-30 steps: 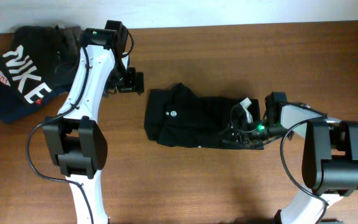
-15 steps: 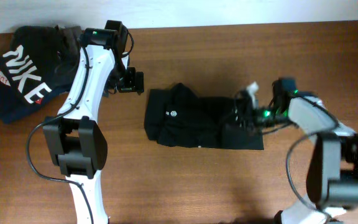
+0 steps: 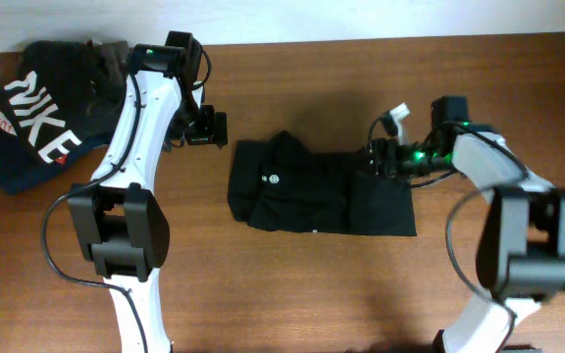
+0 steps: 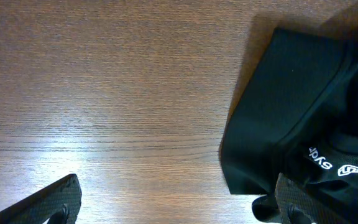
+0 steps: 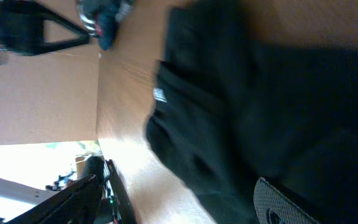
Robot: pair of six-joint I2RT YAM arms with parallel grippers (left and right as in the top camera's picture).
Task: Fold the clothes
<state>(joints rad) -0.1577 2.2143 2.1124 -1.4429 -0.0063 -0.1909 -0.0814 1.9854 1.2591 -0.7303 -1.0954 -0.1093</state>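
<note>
The black T-shirt (image 3: 302, 191) lies folded in a long shape in the middle of the brown table (image 3: 312, 284). Its small white round mark (image 3: 273, 179) is near its left end. The right gripper (image 3: 377, 159) is at the shirt's far right edge, its 2 fingers wide apart. The left gripper (image 3: 214, 129) sits just past the shirt's far left corner, not touching it, and is wide apart too. Farthest away, in the left corner, lies a dark NIKE garment (image 3: 37, 127).
</note>
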